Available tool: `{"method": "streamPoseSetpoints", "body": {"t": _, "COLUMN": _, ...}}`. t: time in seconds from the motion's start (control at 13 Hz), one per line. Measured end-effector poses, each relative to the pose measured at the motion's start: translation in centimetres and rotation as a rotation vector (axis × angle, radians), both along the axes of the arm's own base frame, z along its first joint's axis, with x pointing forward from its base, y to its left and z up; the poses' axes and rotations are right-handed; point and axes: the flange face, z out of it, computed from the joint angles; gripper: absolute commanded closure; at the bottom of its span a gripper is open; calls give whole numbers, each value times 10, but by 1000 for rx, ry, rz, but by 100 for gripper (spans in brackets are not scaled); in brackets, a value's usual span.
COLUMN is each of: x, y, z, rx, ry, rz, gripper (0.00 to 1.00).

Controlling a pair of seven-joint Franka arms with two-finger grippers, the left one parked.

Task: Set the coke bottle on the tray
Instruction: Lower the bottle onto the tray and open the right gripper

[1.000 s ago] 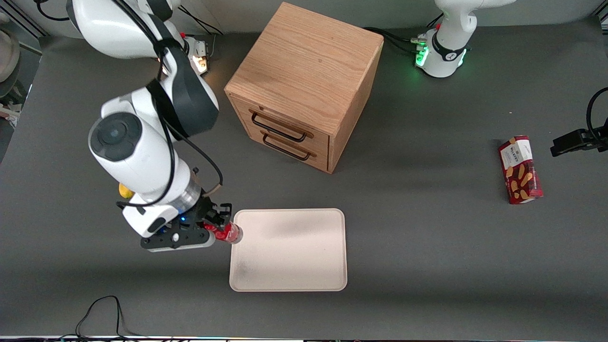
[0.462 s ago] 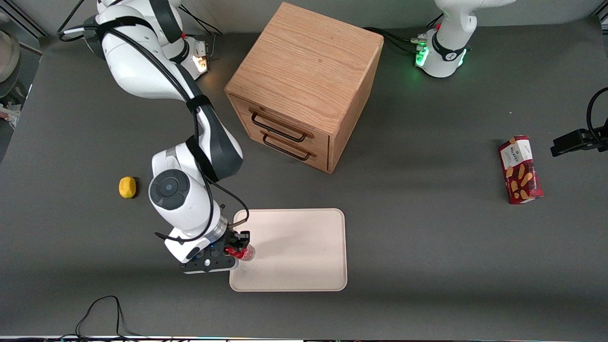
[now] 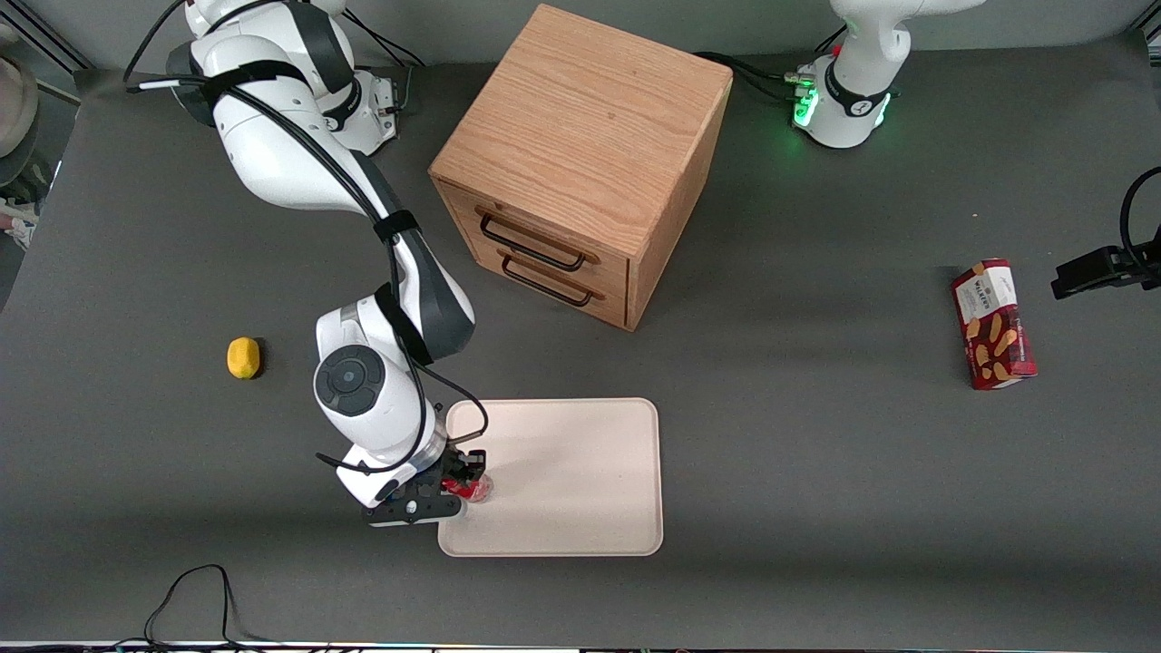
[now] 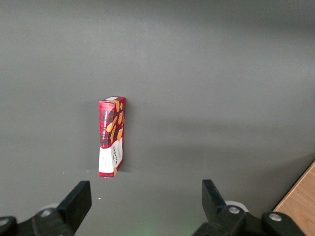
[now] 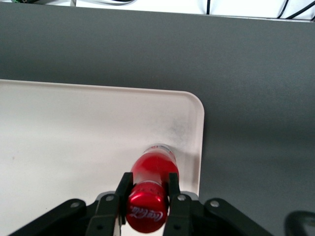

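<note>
My right gripper (image 3: pixel 464 485) (image 5: pixel 147 189) is shut on the coke bottle (image 5: pixel 150 176), a small red bottle with a red cap bearing a white script logo. The black fingers (image 5: pixel 123 185) clamp its neck just under the cap. The bottle stands upright with its clear base at the surface of the pale beige-pink tray (image 5: pixel 59 132), close to the tray's rounded corner. In the front view the coke bottle (image 3: pixel 475 490) shows as a red spot over the tray (image 3: pixel 580 472), near the tray edge toward the working arm's end and nearer to the camera than the tray's middle.
A wooden drawer cabinet (image 3: pixel 580 154) with two black handles stands farther from the camera than the tray. A lemon (image 3: pixel 242 356) lies toward the working arm's end of the table. A red snack box (image 3: pixel 993 324) (image 4: pixel 111 136) lies toward the parked arm's end.
The gripper carried the bottle from just off the tray's edge to over the tray, then lowered it and moved nearer to the camera. The arm has uncovered the lemon.
</note>
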Motion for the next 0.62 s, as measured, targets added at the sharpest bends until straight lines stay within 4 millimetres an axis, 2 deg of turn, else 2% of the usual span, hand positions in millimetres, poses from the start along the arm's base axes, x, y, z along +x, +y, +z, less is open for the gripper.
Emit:
{"method": "streamPoseSetpoints", "body": {"t": 0.38, "x": 1, "y": -1, "z": 10, "rx": 13, "ry": -14, "rz": -39, "gripper": 0}}
{"method": "streamPoseSetpoints", "body": {"t": 0.54, "x": -5, "y": -3, "z": 33, "rx": 3, "ry": 32, "rz": -81, "gripper": 0}}
{"method": "streamPoseSetpoints", "body": {"t": 0.62, "x": -12, "y": -6, "z": 58, "rx": -6, "ry": 64, "rz": -109, "gripper": 0}}
